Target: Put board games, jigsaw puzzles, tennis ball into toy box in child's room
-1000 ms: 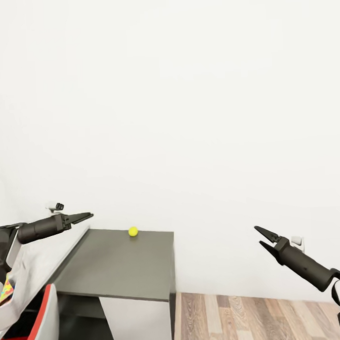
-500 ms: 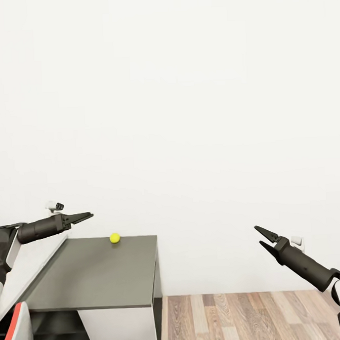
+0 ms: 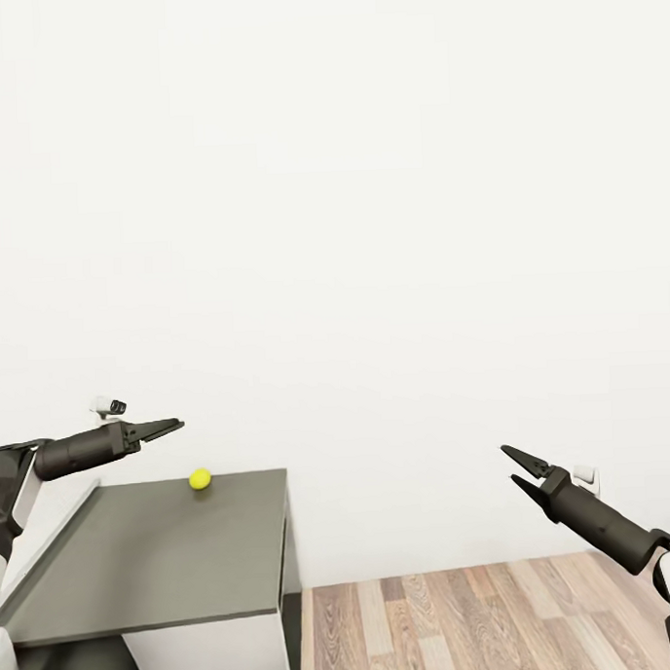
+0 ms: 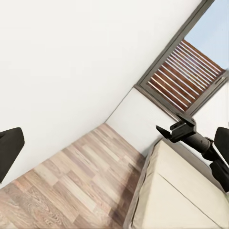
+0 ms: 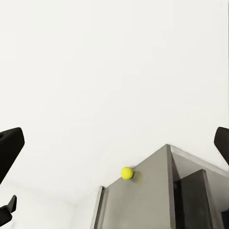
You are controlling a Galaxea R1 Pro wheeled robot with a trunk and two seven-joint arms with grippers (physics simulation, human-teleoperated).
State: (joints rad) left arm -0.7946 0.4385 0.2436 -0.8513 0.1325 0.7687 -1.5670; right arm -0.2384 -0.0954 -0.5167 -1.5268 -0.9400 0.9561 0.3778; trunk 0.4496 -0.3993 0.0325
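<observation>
Tennis ball [image 3: 200, 479]: lies on the dark grey table [image 3: 150, 567], near its far edge by the white wall [image 3: 369, 226].
Left gripper [image 3: 168, 426]: held above the table, fingers apart.
Right gripper [image 3: 516, 467]: over the wood floor [image 3: 465, 622], fingers spread, empty.

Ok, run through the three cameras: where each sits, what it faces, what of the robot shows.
Head view: on the head, facing a white wall, the grey table and tennis ball; both arms show, left gripper, right gripper.
Left wrist view: on the left arm, facing wood floor and a window.
Right wrist view: on the right arm, facing the table.
Shared: head and right wrist both see the ball.
</observation>
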